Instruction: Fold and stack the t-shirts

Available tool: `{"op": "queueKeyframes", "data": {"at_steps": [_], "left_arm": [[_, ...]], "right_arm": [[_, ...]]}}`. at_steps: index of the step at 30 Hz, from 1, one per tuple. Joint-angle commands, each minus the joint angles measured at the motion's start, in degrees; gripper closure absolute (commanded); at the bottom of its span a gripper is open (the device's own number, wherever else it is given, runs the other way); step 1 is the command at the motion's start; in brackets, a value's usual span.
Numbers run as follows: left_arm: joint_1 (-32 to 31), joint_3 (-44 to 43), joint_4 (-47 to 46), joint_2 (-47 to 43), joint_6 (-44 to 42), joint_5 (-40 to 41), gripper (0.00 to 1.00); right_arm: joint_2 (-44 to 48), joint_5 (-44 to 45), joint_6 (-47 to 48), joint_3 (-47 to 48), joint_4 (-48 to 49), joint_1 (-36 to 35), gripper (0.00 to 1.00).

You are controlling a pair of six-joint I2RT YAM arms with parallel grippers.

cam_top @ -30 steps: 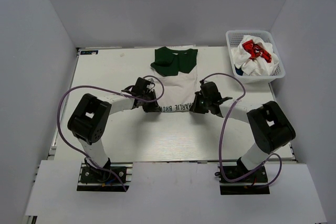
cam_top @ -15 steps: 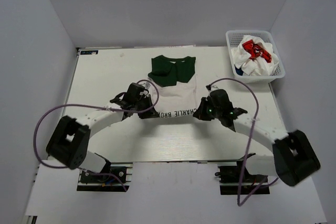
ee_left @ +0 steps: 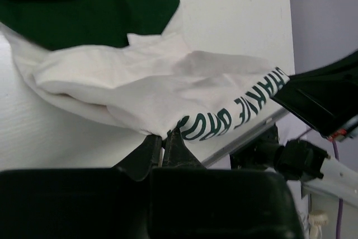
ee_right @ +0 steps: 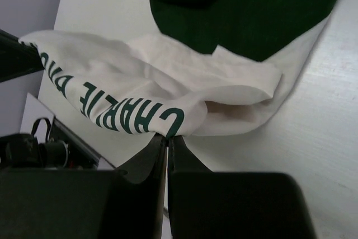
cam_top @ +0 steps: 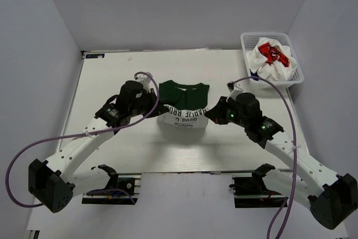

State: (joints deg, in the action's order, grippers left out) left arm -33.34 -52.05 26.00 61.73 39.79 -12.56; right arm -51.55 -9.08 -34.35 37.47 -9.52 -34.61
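A white t-shirt with a dark green top and green lettering (cam_top: 183, 117) lies mid-table, its lower hem raised and doubled back toward the green collar part (cam_top: 182, 92). My left gripper (cam_top: 158, 110) is shut on the hem's left corner and my right gripper (cam_top: 209, 113) on its right corner. In the left wrist view the gripper (ee_left: 164, 136) pinches the lettered edge of the shirt (ee_left: 156, 79). The right wrist view shows its gripper (ee_right: 168, 137) pinching the shirt (ee_right: 168, 90) by the letter C. More t-shirts, white ones and one with red print (cam_top: 273, 52), sit heaped in the basket.
The white mesh basket (cam_top: 266, 34) stands at the back right corner of the white table (cam_top: 112, 74). Purple cables loop off both arms. Grey walls close in the left, back and right sides.
The right gripper closed on the hem. Both arms then stretched out over the table, lifting the hem and carrying it toward the green collar, so the lettering now faces up, reversed.
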Motion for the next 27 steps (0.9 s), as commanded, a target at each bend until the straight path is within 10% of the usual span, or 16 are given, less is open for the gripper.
{"op": "queueKeyframes", "data": {"at_steps": [1, 15, 27], "left_arm": [[-0.14, -6.19, 1.24, 3.03, 0.20, 6.73, 1.00], [3.98, -32.31, 7.30, 31.57, -2.96, 21.43, 1.00], [9.88, -45.94, 1.79, 52.85, -9.63, 17.05, 1.00]], "right_arm": [[-3.10, 5.28, -0.37, 7.34, 1.18, 0.33, 1.00], [-25.26, 15.67, 0.77, 24.75, 0.29, 5.51, 1.00], [-51.78, 10.32, 3.41, 40.74, -2.86, 12.10, 1.00]]}}
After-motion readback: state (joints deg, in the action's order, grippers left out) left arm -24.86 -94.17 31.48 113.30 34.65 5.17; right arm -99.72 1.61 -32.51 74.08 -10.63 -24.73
